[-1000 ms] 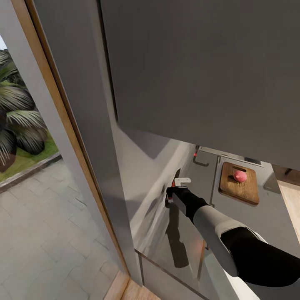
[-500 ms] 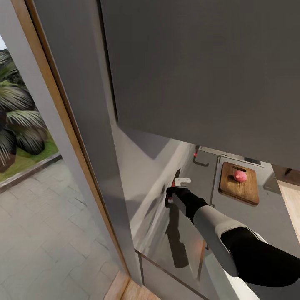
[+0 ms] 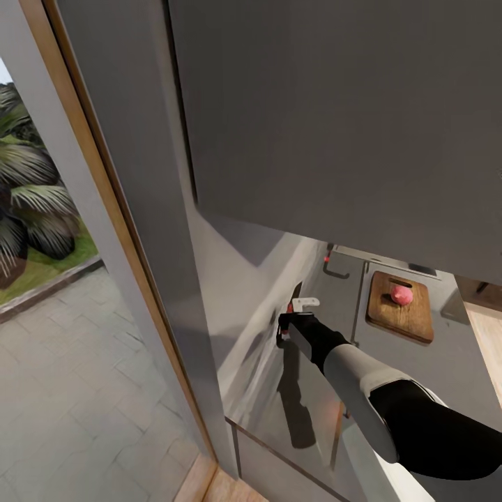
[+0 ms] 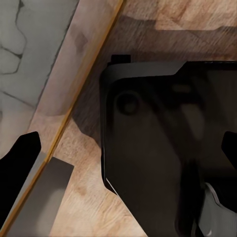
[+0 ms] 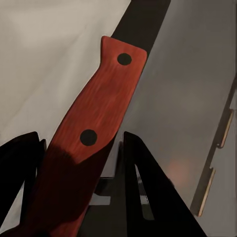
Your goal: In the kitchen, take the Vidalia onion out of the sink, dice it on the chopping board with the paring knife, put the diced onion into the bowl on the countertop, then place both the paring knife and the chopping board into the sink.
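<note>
The right gripper (image 3: 291,315) is seen in the head view reaching forward over the grey steel countertop (image 3: 390,362), close to the wall at the back of the counter. In the right wrist view the paring knife (image 5: 86,148) is held between the two dark fingers (image 5: 148,192), which are closed against the red handle; two dark rivets are visible on the handle, and the dark blade runs away from the gripper toward the pale wall. In the head view the blade tip (image 3: 296,289) is seen pointing away from the robot, just above the gripper.

The chopping board (image 3: 401,308) lies flat on the countertop, well to the right of the gripper and apart from it. The Vidalia onion (image 3: 400,293) rests whole on the far half of the board. A small red knob (image 3: 326,259) of the tap is seen beyond the gripper, at the edge of the overhanging grey cabinet (image 3: 335,118), which hides most of what lies behind it.

In the left wrist view the left gripper (image 4: 123,163) is pointed down at a wooden floor (image 4: 197,29) and a dark part of the robot's base (image 4: 163,148); its dark fingertips (image 4: 19,163) are spread wide apart with nothing between them.

A paved yard (image 3: 77,376) and plants (image 3: 28,202) are seen through the opening at the left
</note>
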Controlling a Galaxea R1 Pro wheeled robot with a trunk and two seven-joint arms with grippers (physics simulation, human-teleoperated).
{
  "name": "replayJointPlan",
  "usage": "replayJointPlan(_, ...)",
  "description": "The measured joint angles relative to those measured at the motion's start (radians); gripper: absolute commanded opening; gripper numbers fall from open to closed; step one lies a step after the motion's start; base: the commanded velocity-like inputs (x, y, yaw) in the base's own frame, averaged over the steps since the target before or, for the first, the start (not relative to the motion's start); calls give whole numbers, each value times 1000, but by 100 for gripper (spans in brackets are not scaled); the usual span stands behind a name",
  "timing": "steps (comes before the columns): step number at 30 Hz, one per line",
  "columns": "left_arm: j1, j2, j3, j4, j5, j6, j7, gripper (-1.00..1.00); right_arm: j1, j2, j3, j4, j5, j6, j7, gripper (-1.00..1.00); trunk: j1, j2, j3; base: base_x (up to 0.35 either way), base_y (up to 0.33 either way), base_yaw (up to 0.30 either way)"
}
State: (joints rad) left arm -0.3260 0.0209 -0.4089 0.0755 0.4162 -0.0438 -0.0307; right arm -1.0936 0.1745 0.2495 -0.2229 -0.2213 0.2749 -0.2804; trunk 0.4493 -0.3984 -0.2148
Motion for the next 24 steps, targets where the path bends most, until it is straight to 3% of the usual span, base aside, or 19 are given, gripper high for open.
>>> replayJointPlan(24,12,-2,6,0,3,1,-1,100,1,0,-1,5,2,7,-1,-100,0,1,37,0,0,0)
